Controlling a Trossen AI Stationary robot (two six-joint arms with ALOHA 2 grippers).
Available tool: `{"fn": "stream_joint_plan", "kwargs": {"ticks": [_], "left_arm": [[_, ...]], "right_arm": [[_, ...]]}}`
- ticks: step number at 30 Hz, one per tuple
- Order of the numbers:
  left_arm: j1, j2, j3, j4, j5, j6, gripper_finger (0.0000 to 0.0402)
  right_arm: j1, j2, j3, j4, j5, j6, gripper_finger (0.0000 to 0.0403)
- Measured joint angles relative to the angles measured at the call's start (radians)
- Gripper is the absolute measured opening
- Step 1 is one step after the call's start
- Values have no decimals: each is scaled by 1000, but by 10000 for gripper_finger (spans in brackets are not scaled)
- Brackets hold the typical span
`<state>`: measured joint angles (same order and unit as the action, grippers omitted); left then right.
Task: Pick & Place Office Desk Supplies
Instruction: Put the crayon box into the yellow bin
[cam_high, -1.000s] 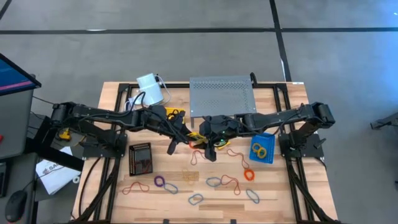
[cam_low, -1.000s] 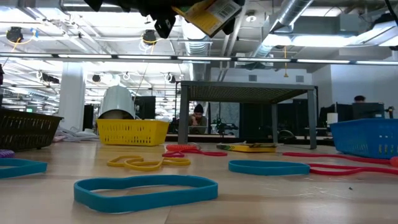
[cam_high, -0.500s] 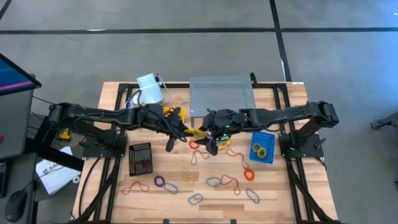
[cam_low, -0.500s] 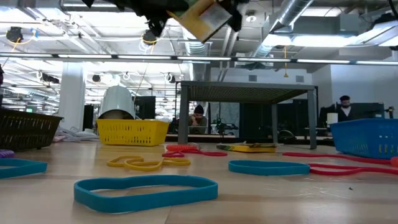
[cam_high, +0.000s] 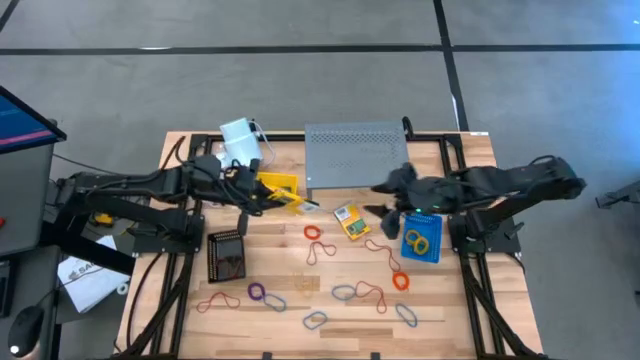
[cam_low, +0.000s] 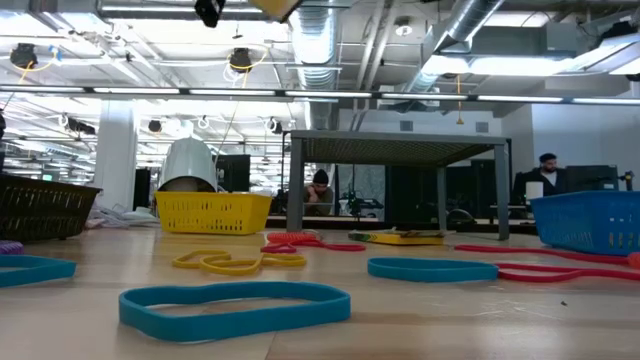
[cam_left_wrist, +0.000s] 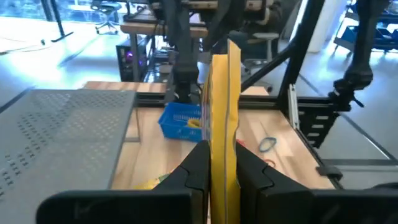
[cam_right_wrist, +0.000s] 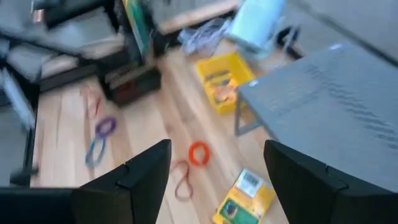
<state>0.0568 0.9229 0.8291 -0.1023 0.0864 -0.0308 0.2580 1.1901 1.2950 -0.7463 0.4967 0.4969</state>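
Note:
A yellow crayon box (cam_left_wrist: 224, 93) hangs above the table beside the yellow basket (cam_high: 277, 185), with my left gripper (cam_high: 272, 198) shut on it; the low view shows only its corner (cam_low: 276, 8). My right gripper (cam_high: 385, 198) stands open in the air in front of the grey shelf (cam_high: 357, 153), holding nothing. Below and ahead of it a second crayon box (cam_high: 350, 220) lies flat on the wood. Rubber bands (cam_high: 345, 292) of several colours lie scattered over the near half of the table. My left gripper pinches the crayon box's two broad faces (cam_left_wrist: 219, 140) between its two fingers (cam_left_wrist: 198, 163). The fingers come nearly level from the table's left side. The box stands on edge, sticks out past the fingertips and is lifted clear of the table.
A blue basket (cam_high: 421, 237) with rubber bands stands at the right, a black basket (cam_high: 226, 255) at the near left. A white cylinder (cam_high: 240, 140) with a cord stands at the far left. People show in the room behind the table.
Both grippers were together at the raised crayon box over the table's middle. My right gripper has left it and drawn back up and toward the right edge. My left gripper has carried the box toward the left, to the yellow basket, still lifted clear.

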Motion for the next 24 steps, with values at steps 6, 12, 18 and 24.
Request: {"fn": "stream_joint_plan", "kwargs": {"ticks": [6, 12, 18, 24], "left_arm": [[74, -15, -51, -13, -19, 0, 25], [181, -10, -97, -41, -27, 0, 25], [258, -14, -126, -42, -5, -9, 25], [307, -14, -126, -103, -2, -29, 26]], "right_arm": [[161, -154, -125, -123, 192, 250, 255], [336, -251, -304, -114, 338, 491, 255], [466, -281, -441, -97, 449, 698, 255], [536, -254, -484, -82, 504, 783, 255]]}}
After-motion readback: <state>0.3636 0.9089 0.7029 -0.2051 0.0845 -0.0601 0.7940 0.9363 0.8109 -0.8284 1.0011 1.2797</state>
